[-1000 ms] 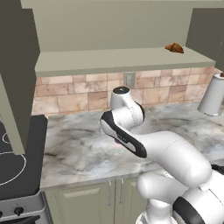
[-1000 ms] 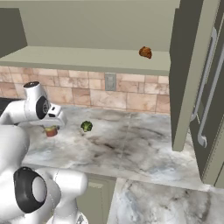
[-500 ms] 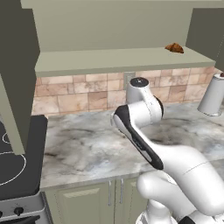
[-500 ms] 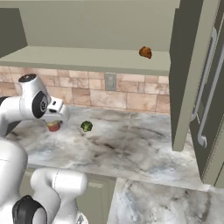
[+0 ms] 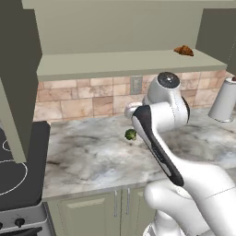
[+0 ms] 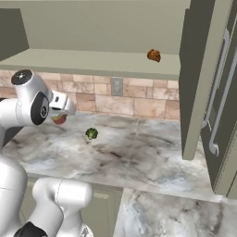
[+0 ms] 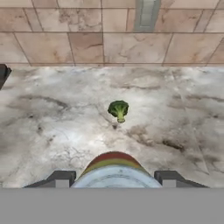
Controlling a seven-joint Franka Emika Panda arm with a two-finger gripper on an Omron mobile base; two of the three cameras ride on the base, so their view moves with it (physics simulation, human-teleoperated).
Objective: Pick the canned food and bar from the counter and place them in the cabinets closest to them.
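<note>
Here the end effector (image 7: pixel 113 177) pinches the canned food (image 7: pixel 113 171), one dark fingertip showing on each side of the tin in the hand view, with the silvery lid nearest the camera and the yellowish and red bands curving above it. From the right base view the canned food (image 6: pixel 59 119) shows as a small red patch just under the end effector (image 6: pixel 60 111), held clear above the counter (image 6: pixel 139 157) rather than resting on it.

Ahead of the end effector and below it, a small green broccoli floret (image 7: pixel 118 109) stands on the marbled counter (image 7: pixel 52 122); in the right base view the broccoli floret (image 6: pixel 91 134) lies to the side of the held tin and well apart from it, and in the left base view the broccoli floret (image 5: pixel 131 134) peeks out beside the arm's forearm. Beyond the floret rises the tiled backsplash (image 7: pixel 65 43) with a grey wall outlet (image 7: pixel 146 14) set in it.

Above the end effector runs the bare shelf of the open cabinets (image 6: pixel 92 60), and far along it sits a small brown pastry-like item (image 6: pixel 153 55). Off to the side of the arm in the left base view stand a white paper towel roll (image 5: pixel 222 101) on the counter (image 5: pixel 87 156) and a dark stovetop (image 5: pixel 18 170) at the opposite end.
</note>
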